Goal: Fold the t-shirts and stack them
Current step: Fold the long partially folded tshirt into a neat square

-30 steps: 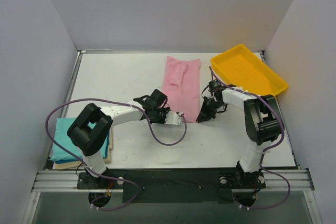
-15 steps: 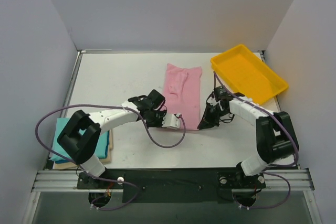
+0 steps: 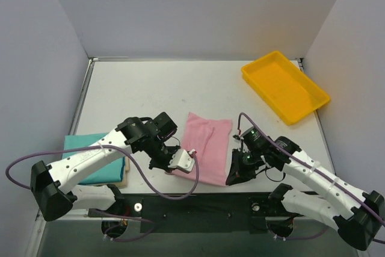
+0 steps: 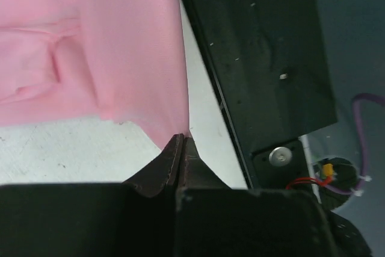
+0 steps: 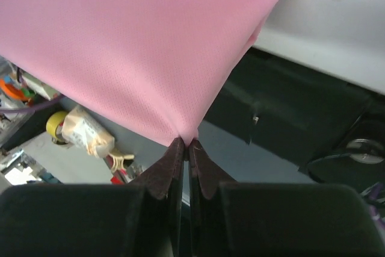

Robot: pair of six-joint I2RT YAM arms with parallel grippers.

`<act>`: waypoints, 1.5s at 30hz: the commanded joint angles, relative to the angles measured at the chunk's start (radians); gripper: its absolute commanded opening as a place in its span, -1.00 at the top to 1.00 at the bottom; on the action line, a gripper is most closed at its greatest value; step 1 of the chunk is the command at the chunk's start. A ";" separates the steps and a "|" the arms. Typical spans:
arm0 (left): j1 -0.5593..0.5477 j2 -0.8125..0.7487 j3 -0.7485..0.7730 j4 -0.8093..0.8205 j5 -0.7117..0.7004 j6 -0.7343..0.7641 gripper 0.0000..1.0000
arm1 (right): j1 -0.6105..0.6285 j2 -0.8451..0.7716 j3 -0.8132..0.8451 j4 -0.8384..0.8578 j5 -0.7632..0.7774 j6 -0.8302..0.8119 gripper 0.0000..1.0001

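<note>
Found the light pink t-shirt (image 3: 207, 145) at lower centre of the top view, folded to a narrow panel of smooth fine knit with one soft crease. Pinched its near left corner in the left gripper (image 4: 182, 141), jaws closed tight on the cloth. Pinched its near right corner the same way in the right gripper (image 5: 184, 144), with the cloth taut above the black base plate (image 5: 289, 124). Saw the teal t-shirt (image 3: 107, 170) stacked flat on the cream t-shirt (image 3: 124, 177) at lower left. Noted the rigid yellow plastic tray (image 3: 286, 85) at upper right.
</note>
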 commanded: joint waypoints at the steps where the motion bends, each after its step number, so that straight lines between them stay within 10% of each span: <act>1: -0.016 -0.067 0.117 -0.207 0.124 -0.053 1.00 | 0.083 -0.058 0.050 -0.172 0.005 0.137 1.00; 14: 0.239 0.242 0.321 0.060 -0.020 -0.139 1.00 | -0.346 0.359 0.325 -0.093 -0.027 -0.225 1.00; 38: 0.352 0.675 0.485 0.543 -0.172 -0.350 1.00 | -0.477 0.976 0.757 0.130 0.106 -0.147 0.87; 45: 0.360 0.732 0.526 0.644 -0.270 -0.453 0.33 | -0.511 1.056 0.875 0.147 0.114 -0.172 0.35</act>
